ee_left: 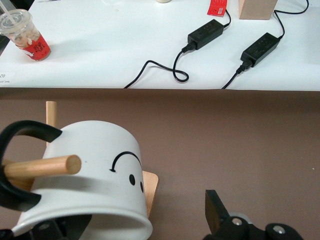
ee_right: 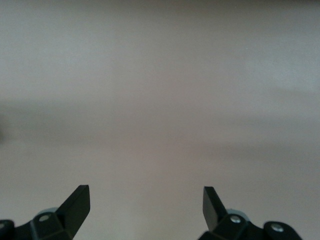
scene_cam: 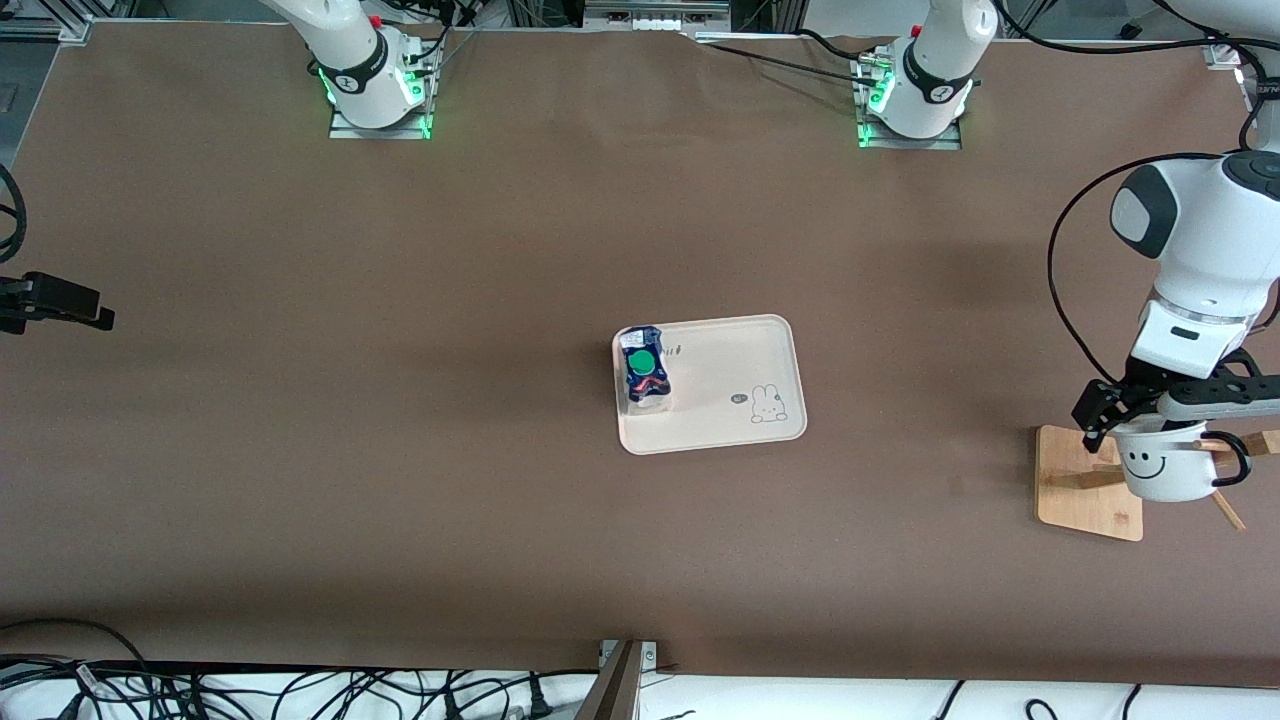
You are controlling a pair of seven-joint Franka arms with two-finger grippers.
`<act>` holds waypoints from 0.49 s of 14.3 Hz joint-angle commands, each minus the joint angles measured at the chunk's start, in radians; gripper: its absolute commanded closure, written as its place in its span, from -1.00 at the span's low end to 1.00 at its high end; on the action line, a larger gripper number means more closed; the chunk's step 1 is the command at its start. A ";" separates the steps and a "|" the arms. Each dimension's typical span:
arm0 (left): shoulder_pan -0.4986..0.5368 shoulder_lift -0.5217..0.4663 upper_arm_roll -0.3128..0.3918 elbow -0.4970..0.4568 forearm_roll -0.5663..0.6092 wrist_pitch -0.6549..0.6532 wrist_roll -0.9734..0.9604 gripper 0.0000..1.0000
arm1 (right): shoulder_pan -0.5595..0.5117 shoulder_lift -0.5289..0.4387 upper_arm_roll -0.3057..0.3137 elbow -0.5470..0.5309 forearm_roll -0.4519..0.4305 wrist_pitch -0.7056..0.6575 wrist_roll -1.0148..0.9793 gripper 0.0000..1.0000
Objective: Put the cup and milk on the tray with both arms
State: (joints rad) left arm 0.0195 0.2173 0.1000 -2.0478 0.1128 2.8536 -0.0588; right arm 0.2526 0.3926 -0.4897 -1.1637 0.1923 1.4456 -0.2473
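Note:
The cup hangs by its black handle on a peg of the wooden stand at the left arm's end of the table. My left gripper is open at the cup's rim. One finger stands well clear of the cup's wall; the other is hidden by the cup. The milk lies on its side on the tray, at the tray's end toward the right arm. My right gripper is open and empty over bare table at the right arm's end.
The stand's pegs stick out around the cup. The left wrist view shows a white bench with two power adapters and a plastic drink cup past the table's edge. Cables lie along the table's front edge.

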 commanded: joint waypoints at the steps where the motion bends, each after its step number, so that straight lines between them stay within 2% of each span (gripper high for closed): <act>1: -0.001 0.005 0.009 -0.026 0.031 0.074 0.004 -1.00 | -0.003 -0.008 0.007 0.009 0.009 -0.017 -0.010 -1.00; 4: 0.005 0.001 0.009 -0.098 0.031 0.162 0.004 -1.00 | 0.002 -0.008 0.007 0.009 0.009 -0.016 -0.010 -1.00; 7: 0.013 -0.006 0.012 -0.117 0.031 0.164 0.004 -1.00 | -0.003 -0.017 0.023 -0.001 -0.007 -0.001 -0.010 -1.00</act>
State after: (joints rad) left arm 0.0254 0.2294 0.1068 -2.1416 0.1167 3.0039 -0.0587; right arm 0.2549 0.3926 -0.4832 -1.1634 0.1920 1.4462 -0.2473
